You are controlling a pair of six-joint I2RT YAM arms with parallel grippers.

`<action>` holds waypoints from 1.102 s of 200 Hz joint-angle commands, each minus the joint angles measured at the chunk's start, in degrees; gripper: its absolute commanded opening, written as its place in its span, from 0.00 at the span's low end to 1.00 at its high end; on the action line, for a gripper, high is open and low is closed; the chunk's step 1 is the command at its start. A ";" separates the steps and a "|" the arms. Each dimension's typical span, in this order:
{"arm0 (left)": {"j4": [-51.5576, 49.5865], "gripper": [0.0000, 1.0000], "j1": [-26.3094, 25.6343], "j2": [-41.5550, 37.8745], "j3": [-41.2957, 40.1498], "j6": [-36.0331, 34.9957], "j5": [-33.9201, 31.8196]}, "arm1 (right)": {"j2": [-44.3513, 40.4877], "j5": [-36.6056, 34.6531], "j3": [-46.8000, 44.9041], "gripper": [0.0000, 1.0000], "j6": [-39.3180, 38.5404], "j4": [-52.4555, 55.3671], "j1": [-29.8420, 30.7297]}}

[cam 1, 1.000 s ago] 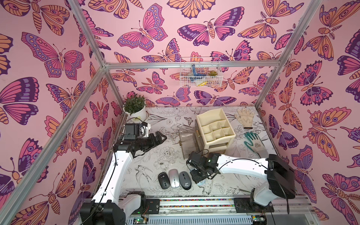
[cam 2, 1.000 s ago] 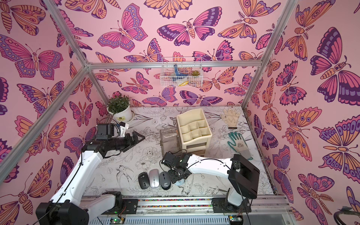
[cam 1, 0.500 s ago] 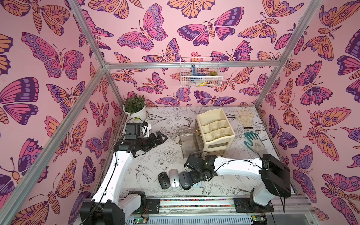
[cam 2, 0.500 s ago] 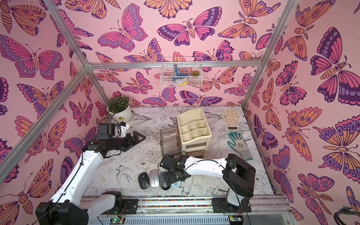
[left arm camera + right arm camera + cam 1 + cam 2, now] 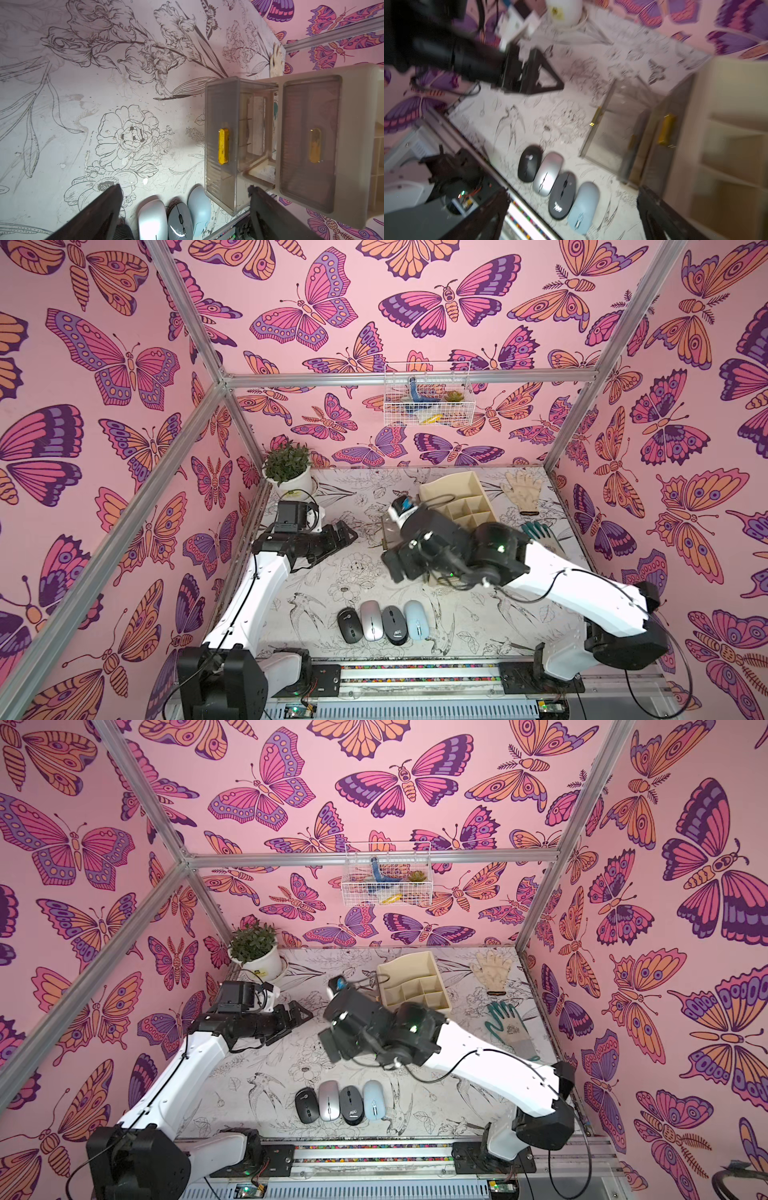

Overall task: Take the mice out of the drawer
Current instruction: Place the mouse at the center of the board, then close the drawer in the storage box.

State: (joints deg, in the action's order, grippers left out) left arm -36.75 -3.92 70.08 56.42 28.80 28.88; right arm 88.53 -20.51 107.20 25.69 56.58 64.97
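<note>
Four mice lie in a touching row at 6 o'clock on the tabletop (image 5: 324,572): black mouse (image 5: 348,625), silver mouse (image 5: 371,620), grey mouse (image 5: 394,625), blue mouse (image 5: 415,619). The right tool (image 5: 573,189) hangs over the tabletop's middle, jaws wide, gripping nothing; it is blurred in both top views. The left tool (image 5: 348,533) hovers at 9 o'clock, likewise wide and empty. The clear drawer (image 5: 221,143) stands pulled out of the organizer (image 5: 457,499) at 1 o'clock.

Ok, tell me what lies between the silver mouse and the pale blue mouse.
A black mouse with white lettering, seen in both top views.
</note>
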 commanded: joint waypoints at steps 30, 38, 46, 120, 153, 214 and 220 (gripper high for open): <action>2.01 1.00 -5.13 9.39 0.49 1.65 -5.49 | -8.70 -1.55 -3.06 0.99 -8.89 -6.15 -23.50; 2.37 1.00 -6.17 11.01 0.93 1.71 -5.99 | -10.43 0.86 -4.90 0.99 -9.23 -7.98 -27.64; 2.56 1.00 -7.09 12.83 1.58 1.95 -6.54 | -11.84 3.50 -6.68 0.99 -8.99 -9.26 -31.96; 4.95 1.00 -16.52 25.31 10.29 4.24 -9.31 | -12.33 34.44 -24.83 0.99 -0.97 -21.41 -49.86; 5.05 1.00 -21.42 28.67 15.19 5.49 -9.95 | -11.45 45.17 -31.46 0.99 4.49 -30.83 -49.83; 6.25 1.00 -26.09 36.02 22.77 6.90 -8.52 | -12.33 47.37 -34.95 0.99 5.54 -32.53 -49.76; 6.43 1.00 -26.13 36.44 23.06 6.96 -8.13 | -12.37 47.32 -34.95 0.99 5.35 -32.29 -49.76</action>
State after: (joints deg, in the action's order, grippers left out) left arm -31.11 -29.58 104.22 77.49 34.85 19.70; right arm 76.62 23.79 73.01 30.20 24.71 14.98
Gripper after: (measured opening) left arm 0.999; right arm 0.987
